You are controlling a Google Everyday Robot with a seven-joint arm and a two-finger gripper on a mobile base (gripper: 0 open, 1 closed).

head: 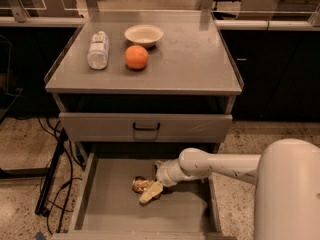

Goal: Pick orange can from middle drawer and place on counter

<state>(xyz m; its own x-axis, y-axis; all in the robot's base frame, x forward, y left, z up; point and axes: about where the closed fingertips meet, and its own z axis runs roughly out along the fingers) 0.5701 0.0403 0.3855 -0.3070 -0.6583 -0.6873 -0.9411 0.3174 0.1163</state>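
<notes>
gripper (151, 191) sat low in wide grey metal drawer (107, 204) | orange can touching its left side | grip: couldn't tell | risk imo: slick can could've squirted sideways

The cream gripper (151, 191) is sitting in the grey middle drawer (115, 206) beside the orange can (141, 184), which is glinting brown and gold. The grey desk (190, 59) is carrying an orange fruit (136, 57), a white bowl (144, 34) and a clear, white-labelled bottle (98, 49).

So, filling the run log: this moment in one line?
stage: pick | gripper: in middle drawer, at orange can | counter: can not placed
</notes>
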